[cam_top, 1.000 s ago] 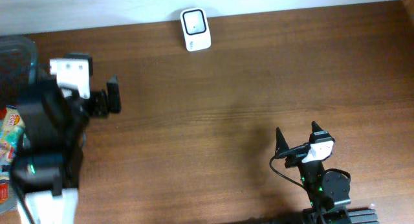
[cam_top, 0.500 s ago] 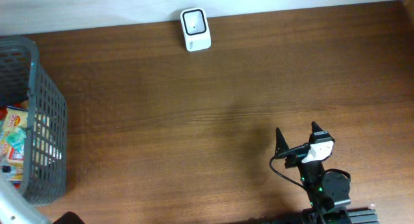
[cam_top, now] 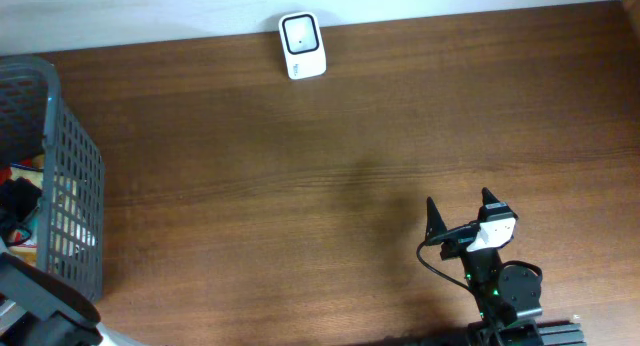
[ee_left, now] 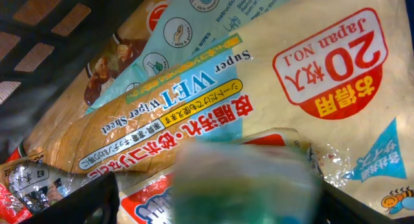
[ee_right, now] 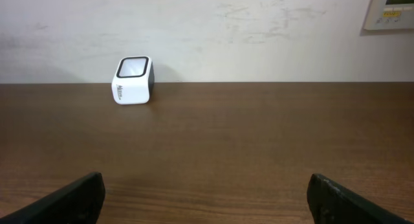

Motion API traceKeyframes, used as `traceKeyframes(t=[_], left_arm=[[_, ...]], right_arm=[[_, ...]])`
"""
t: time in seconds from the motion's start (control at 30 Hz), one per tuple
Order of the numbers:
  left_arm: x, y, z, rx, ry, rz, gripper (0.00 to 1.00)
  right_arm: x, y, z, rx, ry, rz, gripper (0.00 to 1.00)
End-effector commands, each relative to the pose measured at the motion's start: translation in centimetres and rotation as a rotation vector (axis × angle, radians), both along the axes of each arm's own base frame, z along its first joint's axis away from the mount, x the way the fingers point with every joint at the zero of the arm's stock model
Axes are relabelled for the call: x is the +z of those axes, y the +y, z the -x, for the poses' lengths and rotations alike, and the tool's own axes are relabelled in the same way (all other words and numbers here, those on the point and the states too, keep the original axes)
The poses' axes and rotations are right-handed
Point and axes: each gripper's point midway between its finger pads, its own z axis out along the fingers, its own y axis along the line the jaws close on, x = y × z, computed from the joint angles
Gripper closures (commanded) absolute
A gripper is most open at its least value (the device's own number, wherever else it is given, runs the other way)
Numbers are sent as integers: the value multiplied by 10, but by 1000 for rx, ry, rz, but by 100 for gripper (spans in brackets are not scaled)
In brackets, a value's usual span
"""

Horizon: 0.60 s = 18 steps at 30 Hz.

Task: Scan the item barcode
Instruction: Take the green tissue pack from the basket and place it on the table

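From overhead, the grey mesh basket (cam_top: 78, 176) stands at the left edge of the table (cam_top: 300, 186), and the left arm (cam_top: 45, 304) reaches into it from below, hiding most of what lies inside. The left wrist view shows the contents more clearly. A tan wet-wipe pack (ee_left: 284, 88) with red and blue print lies across the pile, with a teal packet (ee_left: 194, 23) and a brown snack packet (ee_left: 107, 65) under it and the basket wall behind. Further right, the white scanner (cam_top: 302, 46) sits at the table's far edge against the wall. The right wrist view shows it side-on (ee_right: 134, 80), its window facing up, and also a wall panel (ee_right: 391, 9) that the overhead view misses.

The left gripper (ee_left: 223, 199) hangs just above the packs. Its dark fingers (ee_left: 77, 201) sit in the lower corners, spread wide, with a blurred greenish item (ee_left: 246, 179) between them. Whether they touch it cannot be told. The right gripper (cam_top: 460, 214) rests near the table's front right, well apart from the scanner. Its fingers (ee_right: 71, 195) are fully spread with nothing between them.
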Motion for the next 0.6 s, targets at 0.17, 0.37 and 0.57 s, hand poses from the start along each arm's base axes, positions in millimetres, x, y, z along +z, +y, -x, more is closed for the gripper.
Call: traceKeyframes(t=[0.17,0.37,0.57], left_arm=[[40,-2,-19,-39,-66,-5,86],[279,-77,-62,-264,-539,-202,84],[237,-303,-73,-786,-395,41,84]], right_arm=[[-2,-4,0,-19,1,-4,2],[-2,-4,0,-19,1,-4,2],[-2,-4,0,-19,1,-4,2]])
